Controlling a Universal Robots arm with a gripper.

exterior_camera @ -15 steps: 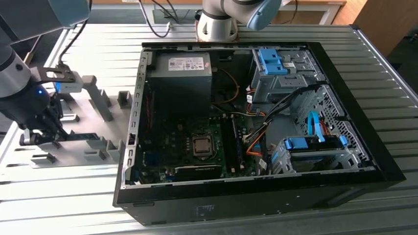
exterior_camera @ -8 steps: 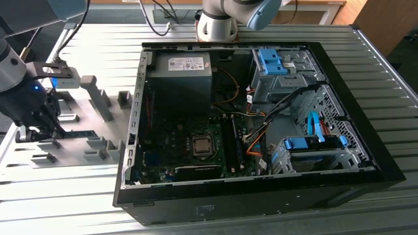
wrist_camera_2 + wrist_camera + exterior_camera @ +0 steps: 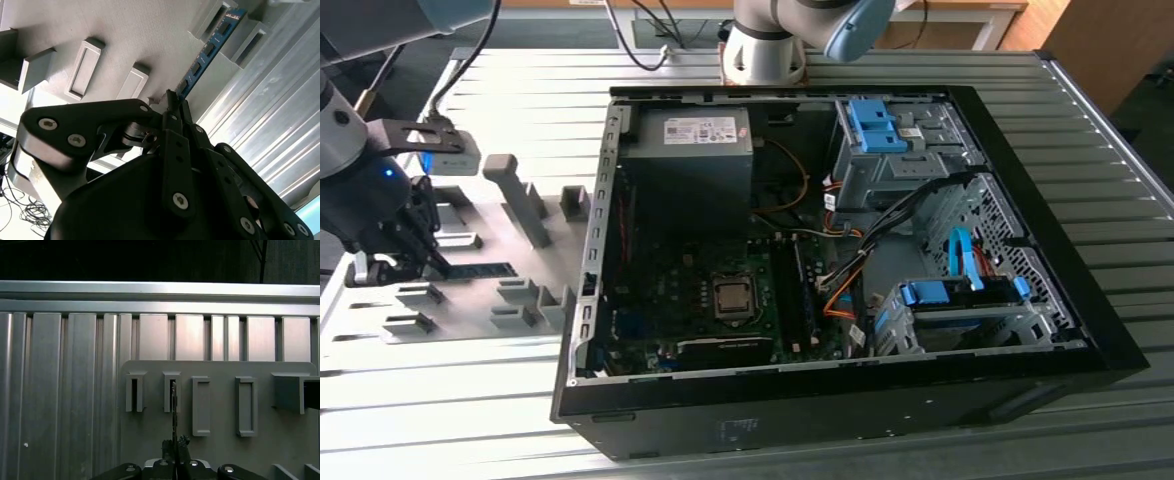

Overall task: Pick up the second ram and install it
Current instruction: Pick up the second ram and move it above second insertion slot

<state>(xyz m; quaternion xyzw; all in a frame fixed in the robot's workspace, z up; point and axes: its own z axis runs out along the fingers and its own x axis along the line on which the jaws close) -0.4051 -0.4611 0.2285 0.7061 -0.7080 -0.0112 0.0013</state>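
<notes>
Pincer (image 3: 175,446) grips the second ram (image 3: 173,410), edge-on in the first wrist view.

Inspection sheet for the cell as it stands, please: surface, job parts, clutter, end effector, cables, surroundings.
Surface: ribbed metal table, with a grey fixture plate on it at the exterior view's left.
Job's things: ram on edge over the plate, far end between two holder blocks.
Clutter: nothing seen.
End effector: end effector shut on the ram's near end.
Cables: wiring bundled inside the case.
Surroundings: open PC case beside the plate; second arm's base beyond it.
</notes>
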